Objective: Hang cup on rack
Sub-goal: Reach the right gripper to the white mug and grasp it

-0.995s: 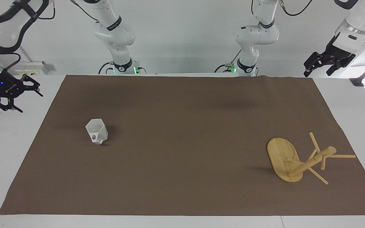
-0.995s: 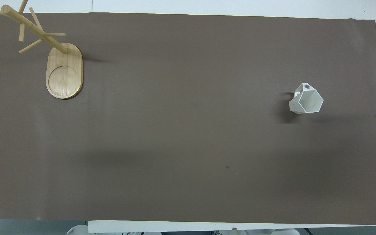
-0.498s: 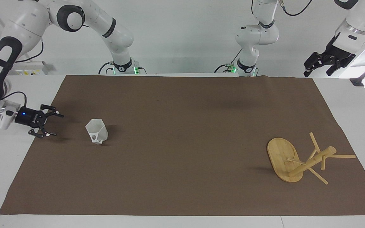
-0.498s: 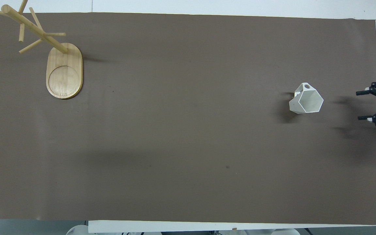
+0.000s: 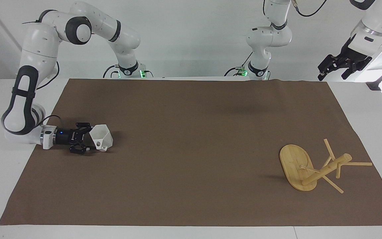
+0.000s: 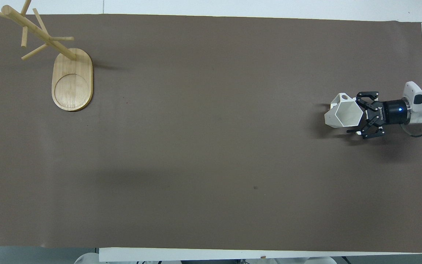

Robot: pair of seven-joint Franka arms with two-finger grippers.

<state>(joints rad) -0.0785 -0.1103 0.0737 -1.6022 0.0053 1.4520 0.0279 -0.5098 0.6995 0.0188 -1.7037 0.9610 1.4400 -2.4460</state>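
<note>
Swinging in low from the table edge, the right claw (image 5: 90,142) now straddles the cup (image 5: 102,137), fingers spread wide around it, not clamped; the cup stands at the right arm's end; the rack (image 5: 313,167) is well apart; the left claw (image 5: 333,68) waits raised, fingers parted, empty.

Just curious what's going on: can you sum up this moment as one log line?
phase: reaching | right gripper: open, low at cup | cup: standing on mat, not lifted | rack: bare | left gripper: waiting, raised

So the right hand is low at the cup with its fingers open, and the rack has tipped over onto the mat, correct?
Not quite. The rack stands upright on its oval base; the overhead view shows this. The rest holds: the right hand is low at the cup, fingers open.
</note>
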